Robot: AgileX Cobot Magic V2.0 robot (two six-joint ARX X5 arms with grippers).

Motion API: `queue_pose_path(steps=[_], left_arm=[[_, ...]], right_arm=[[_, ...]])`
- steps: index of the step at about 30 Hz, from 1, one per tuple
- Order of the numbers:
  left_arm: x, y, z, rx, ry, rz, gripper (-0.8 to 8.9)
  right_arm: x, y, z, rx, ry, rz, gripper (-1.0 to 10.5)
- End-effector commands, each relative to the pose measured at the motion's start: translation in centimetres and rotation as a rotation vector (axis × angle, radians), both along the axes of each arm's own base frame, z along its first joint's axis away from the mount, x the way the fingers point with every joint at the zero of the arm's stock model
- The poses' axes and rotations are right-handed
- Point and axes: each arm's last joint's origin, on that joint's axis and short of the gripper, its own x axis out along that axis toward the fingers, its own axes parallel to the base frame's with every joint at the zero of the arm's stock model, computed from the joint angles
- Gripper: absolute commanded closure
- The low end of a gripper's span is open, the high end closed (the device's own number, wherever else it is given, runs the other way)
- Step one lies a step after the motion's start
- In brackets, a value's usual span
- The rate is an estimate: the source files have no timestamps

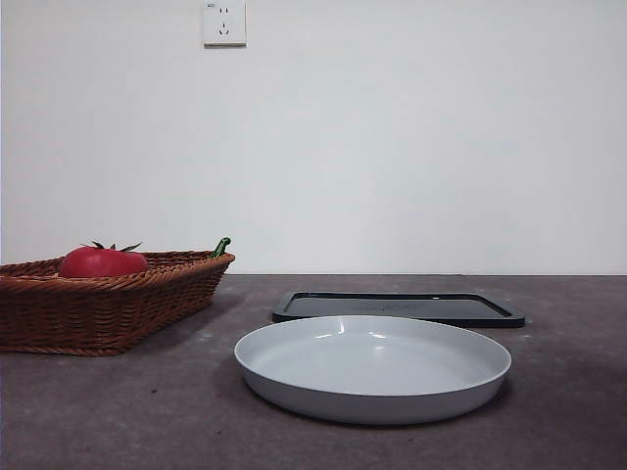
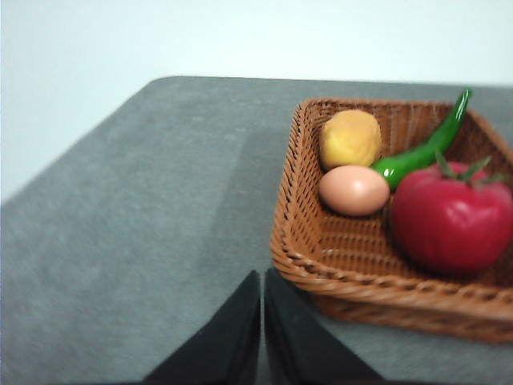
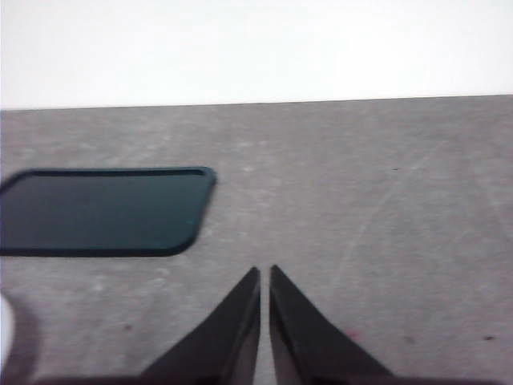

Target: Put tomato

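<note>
Tomato [image 2: 450,215] sat in the wicker basket [image 1: 108,304] at left, touching the green pepper [image 2: 421,152], egg [image 2: 353,189] just beside. Left gripper [image 2: 262,281] and right gripper [image 3: 264,277] both pressed together, empty. Risk: a grab could nudge the neighbours or slip off glossy skin.

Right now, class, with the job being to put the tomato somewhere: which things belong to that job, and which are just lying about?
Belong to the job:
tomato, in the wicker basket
left hand, shut, nearest the basket

Just lying about:
yellow fruit
egg
green pepper
grey plate
black tray
right hand, shut
</note>
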Motion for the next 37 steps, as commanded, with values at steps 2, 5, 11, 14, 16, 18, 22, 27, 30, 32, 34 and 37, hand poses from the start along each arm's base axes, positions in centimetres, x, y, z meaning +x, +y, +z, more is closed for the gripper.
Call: queue_pose_path(steps=[2, 5, 11, 14, 16, 18, 22, 27, 30, 32, 34, 37], left_arm=[[0.1, 0.0, -0.7, -0.234, 0.003, 0.039, 8.06], [0.1, 0.0, -0.7, -0.303, -0.001, 0.051, 8.06], [0.1, 0.0, -0.7, -0.345, -0.004, 0.054, 8.06], [0.0, 0.0, -0.4, -0.369, -0.014, 0.056, 8.06], [0.0, 0.0, 0.1, -0.372, -0.026, 0.051, 8.05], [-0.1, -0.1, 0.7, -0.403, -0.044, 0.032, 8.04], [-0.4, -0.3, 2.1, -0.428, -0.071, -0.024, 8.04], [-1.0, -0.4, 4.5, -0.426, -0.097, -0.056, 8.04], [-1.3, -0.5, 6.1, -0.423, -0.100, -0.091, 8.04], [-1.5, -0.6, 7.1, -0.411, -0.089, -0.107, 8.04], [-1.6, -0.7, 8.2, -0.388, -0.068, -0.128, 8.04], [-1.7, -0.8, 9.9, -0.349, -0.021, -0.184, 8.04]], right_arm=[[0.0, 0.0, 0.1, 0.088, -0.008, -0.006, 9.4], [0.0, 0.0, -0.1, 0.107, 0.009, -0.009, 9.4], [0.0, 0.0, 0.0, 0.173, 0.011, -0.003, 9.4], [0.0, 0.0, 0.1, 0.214, 0.010, -0.007, 9.4], [-0.1, 0.0, 0.4, 0.227, 0.007, -0.007, 9.4], [-0.2, 0.1, 1.1, 0.227, -0.005, 0.003, 9.4], [-0.6, 0.1, 2.8, 0.229, -0.048, 0.017, 9.4], [-1.2, 0.2, 5.3, 0.228, -0.067, 0.046, 9.4], [-1.4, 0.2, 7.2, 0.222, -0.044, 0.052, 9.4], [-1.6, 0.3, 8.5, 0.196, -0.035, 0.070, 9.4], [-1.6, 0.4, 9.9, 0.169, -0.025, 0.100, 9.4], [-1.5, 0.5, 12.0, 0.143, 0.019, 0.145, 9.4]])
